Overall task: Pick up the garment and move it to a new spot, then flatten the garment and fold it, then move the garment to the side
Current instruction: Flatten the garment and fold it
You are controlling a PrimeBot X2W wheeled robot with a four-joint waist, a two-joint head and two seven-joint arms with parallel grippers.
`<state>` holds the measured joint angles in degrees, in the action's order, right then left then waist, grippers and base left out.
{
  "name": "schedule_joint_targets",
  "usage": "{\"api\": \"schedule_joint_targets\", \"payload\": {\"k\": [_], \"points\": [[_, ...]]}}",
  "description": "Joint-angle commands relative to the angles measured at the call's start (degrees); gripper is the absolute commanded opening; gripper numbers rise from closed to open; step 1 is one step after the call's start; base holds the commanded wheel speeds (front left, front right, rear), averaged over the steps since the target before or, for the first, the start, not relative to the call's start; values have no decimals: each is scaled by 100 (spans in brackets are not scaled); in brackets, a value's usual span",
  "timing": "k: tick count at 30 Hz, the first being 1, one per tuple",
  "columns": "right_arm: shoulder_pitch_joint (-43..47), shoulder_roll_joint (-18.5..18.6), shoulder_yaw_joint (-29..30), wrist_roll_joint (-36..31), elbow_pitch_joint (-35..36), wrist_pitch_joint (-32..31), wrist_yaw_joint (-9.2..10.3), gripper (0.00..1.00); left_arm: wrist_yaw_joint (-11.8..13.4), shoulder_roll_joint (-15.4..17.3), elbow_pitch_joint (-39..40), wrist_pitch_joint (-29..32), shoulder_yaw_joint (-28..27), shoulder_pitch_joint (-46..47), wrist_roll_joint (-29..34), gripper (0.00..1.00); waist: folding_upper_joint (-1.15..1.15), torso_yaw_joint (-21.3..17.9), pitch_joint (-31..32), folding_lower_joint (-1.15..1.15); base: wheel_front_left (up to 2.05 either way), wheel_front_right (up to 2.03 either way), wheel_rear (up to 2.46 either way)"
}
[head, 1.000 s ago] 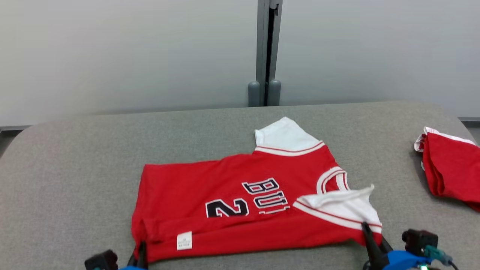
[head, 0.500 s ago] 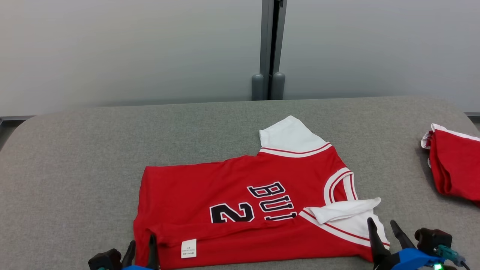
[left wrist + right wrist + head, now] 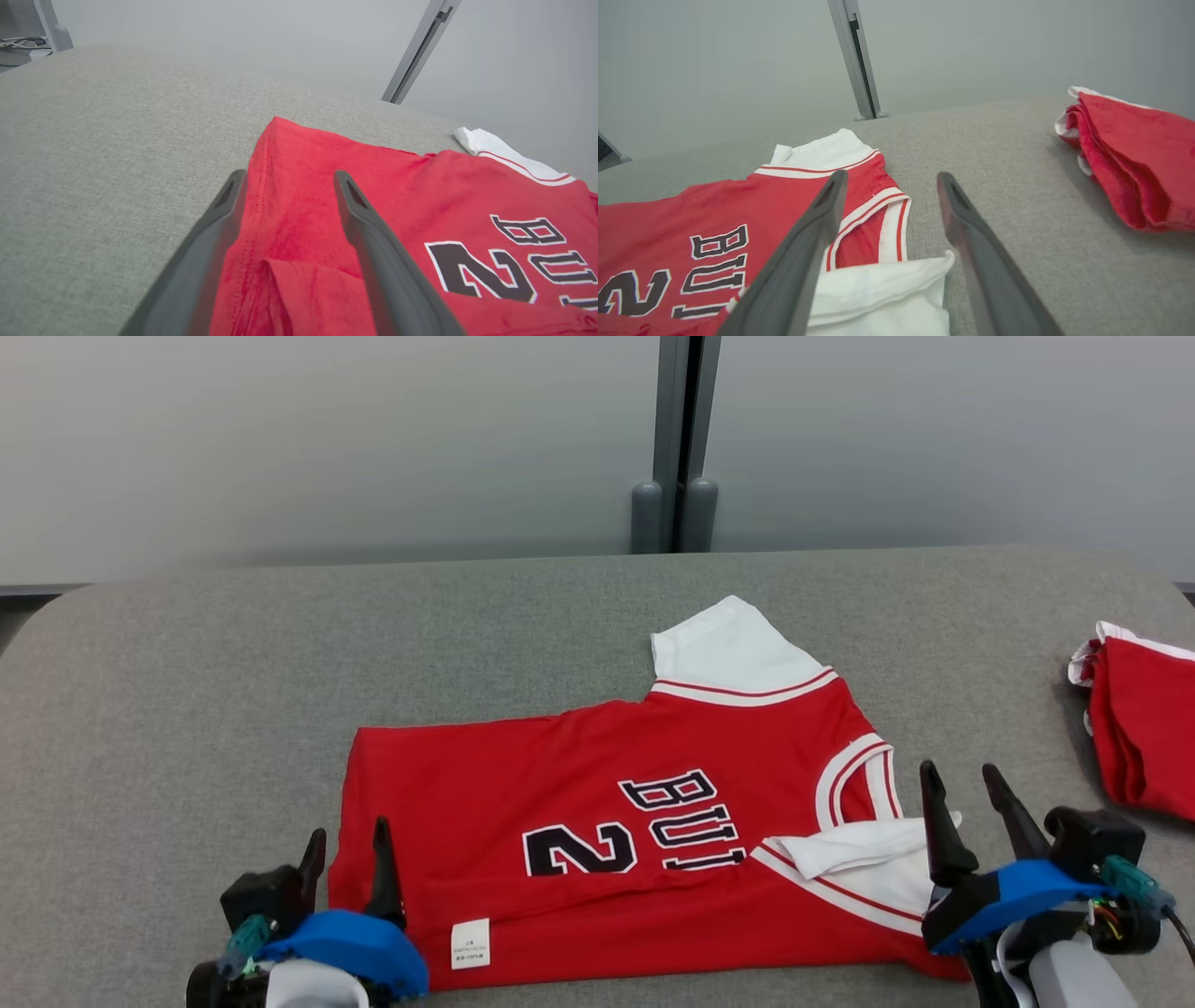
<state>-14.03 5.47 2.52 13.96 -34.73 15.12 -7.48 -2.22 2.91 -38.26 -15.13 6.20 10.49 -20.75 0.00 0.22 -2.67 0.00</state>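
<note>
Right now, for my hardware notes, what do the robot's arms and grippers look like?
Left gripper and right gripper each have two long, dark, tapering fingers on a blue housing, beside a black block with a teal connector. The right shows coloured wires and a pale forearm.

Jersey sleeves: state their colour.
White sleeves with a thin red stripe near the seam; the head view shows them best.

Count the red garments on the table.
2. One jersey lies spread in the middle of the table, near its front edge. One folded garment sits at the right end, partly cut off by the head view's edge. More could lie out of frame.
</note>
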Motion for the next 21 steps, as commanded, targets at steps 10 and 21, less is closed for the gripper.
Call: {"api": "schedule_joint_targets", "payload": {"k": [10,21], "points": [[-929,120,-429,79,83,-1,-1,100,-105,282,-1011,81,100,1660,338,100,0,-75,-817,0,0,0,0],[-1177,188,-771,359,190,-2,-1,100,-161,524,-1956,183,76,2573,259,100,0,-196,-1193,0,0,0,0]]}}
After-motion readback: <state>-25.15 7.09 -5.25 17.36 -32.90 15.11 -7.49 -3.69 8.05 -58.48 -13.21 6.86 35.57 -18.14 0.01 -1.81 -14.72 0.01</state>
